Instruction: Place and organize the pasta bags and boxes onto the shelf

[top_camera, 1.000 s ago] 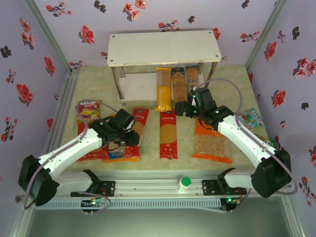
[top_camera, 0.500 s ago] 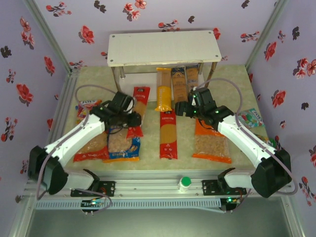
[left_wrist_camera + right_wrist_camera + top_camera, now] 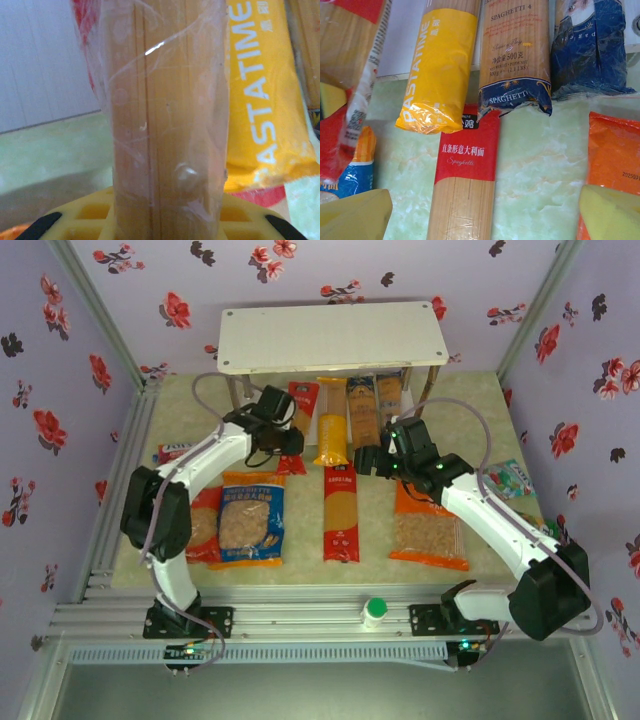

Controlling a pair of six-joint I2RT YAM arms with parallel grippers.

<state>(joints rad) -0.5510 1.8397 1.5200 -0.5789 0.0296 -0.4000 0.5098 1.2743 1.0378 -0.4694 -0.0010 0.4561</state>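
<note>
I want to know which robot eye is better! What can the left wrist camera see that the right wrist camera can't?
Left wrist camera: the left gripper, its yellow fingers clamped on a clear-wrapped red spaghetti pack. Right wrist camera: two dark blue spaghetti packs, another red spaghetti pack lying flat, and an orange pillow bag. Both: the held pack, the yellow spaghetti pack and the green marbled table.

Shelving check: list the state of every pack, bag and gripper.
Left gripper: shut on red pack
Right gripper: open
Red pack: lifted at shelf front
Yellow pack: partly on lower board
Blue packs: partly on lower board
Second red pack: flat on table
Orange bag: flat on table
Blue bag: flat on table
Red bag: flat on table
</note>
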